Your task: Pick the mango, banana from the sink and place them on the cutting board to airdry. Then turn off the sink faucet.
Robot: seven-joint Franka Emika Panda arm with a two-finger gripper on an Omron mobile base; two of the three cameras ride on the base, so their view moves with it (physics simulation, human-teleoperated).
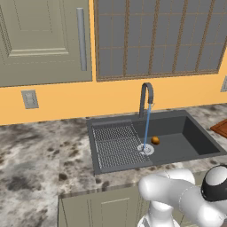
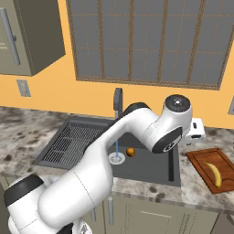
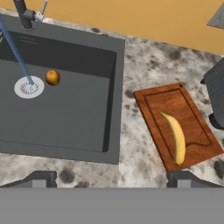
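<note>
banana: lying on the cutting board (image 3: 175, 127) already, the banana (image 3: 175, 136) runs lengthwise down the middle, so that half looks sorted.

mango: in the sink (image 3: 65, 118), the mango (image 3: 52, 77) sits on the basin floor right beside the round drain (image 3: 29, 86), with the water stream (image 3: 16, 50) landing on the drain next to it.

gripper: the gripper (image 3: 111, 179) hangs above the counter strip between sink and board, jaws spread wide, nothing in them.

step in hand: I'd say the mango is up next. Best bet is to swing over the basin, come straight down over the fruit and close across its middle. It's round, so an off-centre pinch could send it rolling toward the drain.

faucet: the sink faucet (image 1: 146, 98) is running, so shutting it off comes last.

views: the left base view catches the ribbed drainboard (image 1: 116, 145) and only a corner of the board; the right base view and the hand view show the banana.
</note>
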